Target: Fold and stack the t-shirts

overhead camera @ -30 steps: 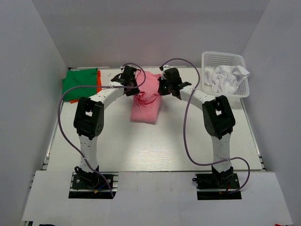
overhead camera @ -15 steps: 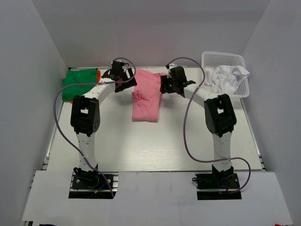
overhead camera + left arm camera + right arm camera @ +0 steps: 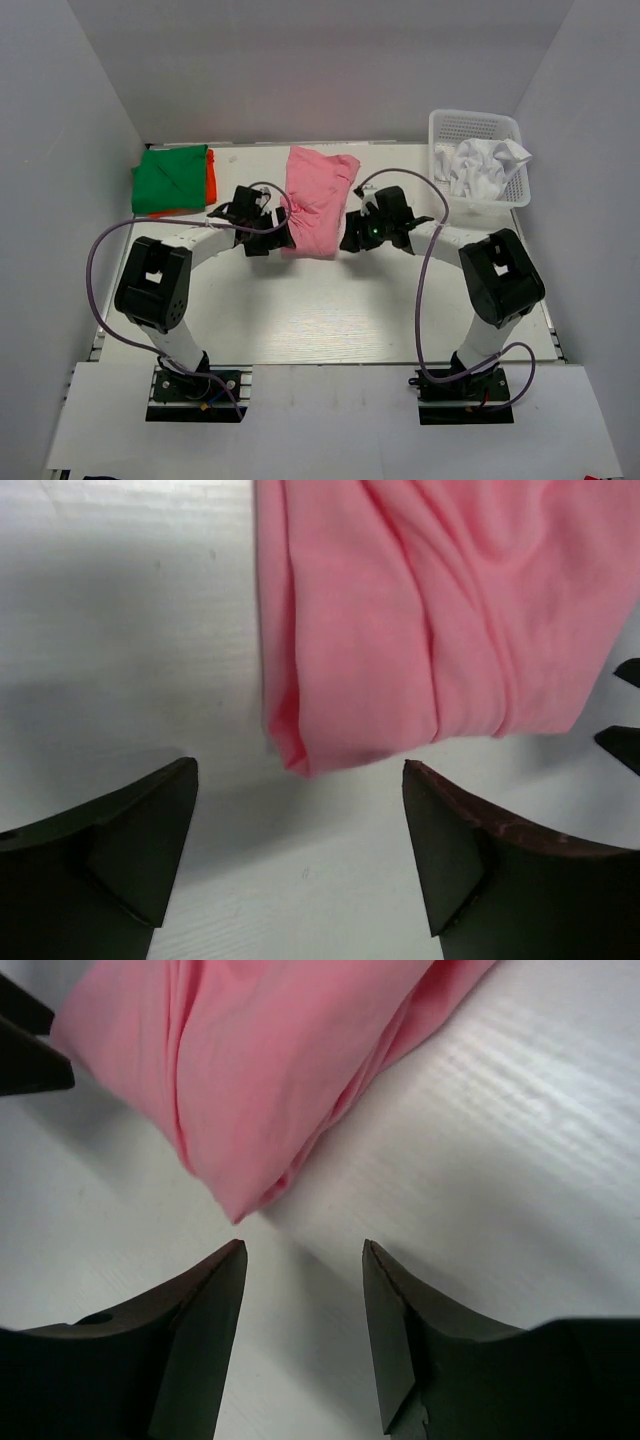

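Note:
A folded pink t-shirt (image 3: 318, 198) lies on the table at the back centre, a long strip running front to back. My left gripper (image 3: 281, 237) is open beside its near left corner (image 3: 300, 765), not touching it. My right gripper (image 3: 349, 238) is open beside its near right corner (image 3: 238, 1215), also apart from it. The pink cloth fills the top of the left wrist view (image 3: 420, 610) and of the right wrist view (image 3: 260, 1070). A folded green t-shirt (image 3: 170, 178) lies on an orange one (image 3: 210, 175) at the back left.
A white basket (image 3: 480, 128) at the back right holds crumpled white cloth (image 3: 485, 165). White walls close in the table on the left, back and right. Purple cables loop from both arms over the table.
Both grippers let go of the pink shirt's sides near its middle and drew back toward me to its near corners. The shirt now lies flatter.

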You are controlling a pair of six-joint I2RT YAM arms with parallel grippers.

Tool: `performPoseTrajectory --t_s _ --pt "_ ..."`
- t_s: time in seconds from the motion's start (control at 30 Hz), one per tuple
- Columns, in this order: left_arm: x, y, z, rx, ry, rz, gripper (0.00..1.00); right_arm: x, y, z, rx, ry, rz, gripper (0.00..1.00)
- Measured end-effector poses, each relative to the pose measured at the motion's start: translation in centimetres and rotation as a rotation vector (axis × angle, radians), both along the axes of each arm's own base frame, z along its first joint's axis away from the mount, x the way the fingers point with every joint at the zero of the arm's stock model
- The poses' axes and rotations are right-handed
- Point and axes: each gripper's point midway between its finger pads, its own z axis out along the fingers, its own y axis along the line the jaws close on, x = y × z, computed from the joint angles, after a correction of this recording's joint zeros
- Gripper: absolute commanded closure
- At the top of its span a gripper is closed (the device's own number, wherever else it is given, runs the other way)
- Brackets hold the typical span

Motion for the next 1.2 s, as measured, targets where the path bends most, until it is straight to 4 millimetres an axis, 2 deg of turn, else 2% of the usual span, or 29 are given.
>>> performPoseTrajectory --t_s 0.07,0.13,0.27,0.33,0.4,0.43,0.5,0.53,0.6,0.63,0.67,0.7,0.8,0.93,1.03,1.2 --pt "-1.1 0.0 -0.8 -0.005 0.014 -0.016 0.17 -1.5 0.4 -1.2 -0.004 0.033 0.05 0.45" --pt "-1.5 -0.3 -1.2 -0.013 0.017 -0.029 0.27 -2.1 1.2 -1.4 0.005 0.034 0.092 0.45" --pt "-1.1 -0.9 -1.1 -0.028 -0.014 -0.051 0.41 -2.3 2.8 -1.6 0.02 0.011 0.143 0.45" --pt "-0.9 -1.2 -1.3 -0.031 -0.02 -0.058 0.48 -2.1 3.4 -2.0 0.016 0.007 0.154 0.48" --pt "-0.8 -1.3 -1.8 -0.029 -0.012 -0.064 0.49 -1.8 3.9 -2.6 0.008 0.007 0.16 0.54" --pt "-0.7 -1.3 -2.2 -0.027 -0.008 -0.065 0.57 -1.7 4.1 -2.9 0.003 0.007 0.159 0.57" --pt "-0.6 -1.5 -2.3 -0.031 -0.008 -0.067 0.66 -1.3 4.2 -3.2 -0.005 0.003 0.154 0.67" --pt "-0.4 -1.6 -2.4 -0.035 -0.009 -0.069 0.78 -1.2 4.2 -3.4 -0.009 0.001 0.148 0.69" --pt "-0.2 -1.8 -2.5 -0.038 -0.008 -0.074 0.87 -0.9 4.1 -3.6 -0.016 -0.004 0.136 0.71" --pt "-0.1 -1.9 -2.6 -0.04 -0.006 -0.074 0.95 -0.8 4.1 -3.7 -0.018 -0.006 0.132 0.71" --pt "0.1 -1.9 -2.7 -0.041 -0.006 -0.076 0.97 -0.6 4.0 -3.8 -0.023 -0.012 0.124 0.69" --pt "0.1 -2.0 -2.8 -0.041 -0.005 -0.078 0.99 -0.4 4.0 -3.8 -0.025 -0.019 0.117 0.74" --pt "0.2 -2.0 -2.7 -0.041 -0.008 -0.083 1.0 0.1 3.9 -3.6 -0.034 -0.041 0.11 1.0" --pt "0.3 -1.9 -2.7 -0.035 -0.01 -0.078 1.0 0.4 3.9 -3.4 -0.041 -0.051 0.104 1.0" --pt "0.2 -1.5 -2.4 -0.014 -0.011 -0.06 1.0 -0.2 3.2 -3.4 -0.068 -0.03 0.094 1.0" --pt "0.1 -0.7 0.9 0.004 -0.081 -0.029 1.0 -1.9 0.6 -1.1 -0.129 -0.029 0.053 1.0"
